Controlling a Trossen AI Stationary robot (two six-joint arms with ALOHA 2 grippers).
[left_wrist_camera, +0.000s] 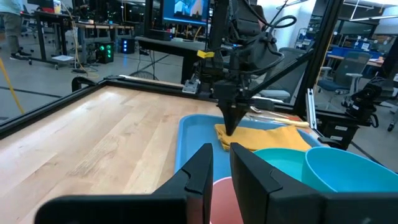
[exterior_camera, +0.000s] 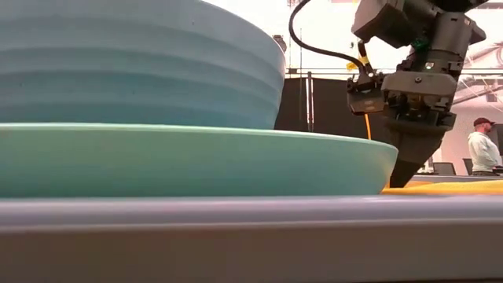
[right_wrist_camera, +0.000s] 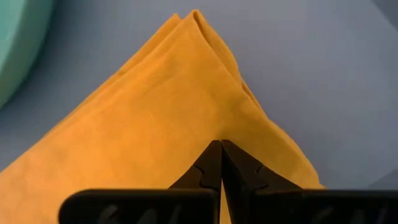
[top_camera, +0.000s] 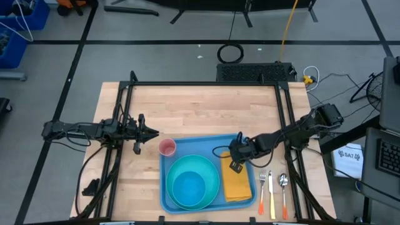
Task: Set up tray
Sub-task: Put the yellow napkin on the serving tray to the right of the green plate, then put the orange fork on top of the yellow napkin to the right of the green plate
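Observation:
The blue tray (top_camera: 195, 144) lies at the table's near middle. On it rest a turquoise plate (top_camera: 201, 164) with a blue bowl (top_camera: 189, 188) in it, a folded yellow napkin (top_camera: 238, 186) along its right side, and a pink cup (top_camera: 167, 147) at its far left corner. My right gripper (right_wrist_camera: 221, 145) is shut and points steeply down at the napkin's far end (left_wrist_camera: 231, 132). My left gripper (left_wrist_camera: 221, 163) waits level at the table's left, just short of the cup, with a narrow gap between its fingers. My right gripper's shut fingertips (right_wrist_camera: 214, 155) come from above, slanting, at the napkin's top layer (right_wrist_camera: 186, 124) near its far corner. The napkin lies flat on the tray. Whether the tips touch the cloth or hover just over it, I cannot tell.
A fork (top_camera: 262, 187) and a spoon (top_camera: 284, 187) with orange handles and a knife with a yellow handle lie on the wood right of the tray. Black frame rails (top_camera: 206, 84) run along the table's sides. A person (exterior_camera: 481, 149) stands in the room beyond.

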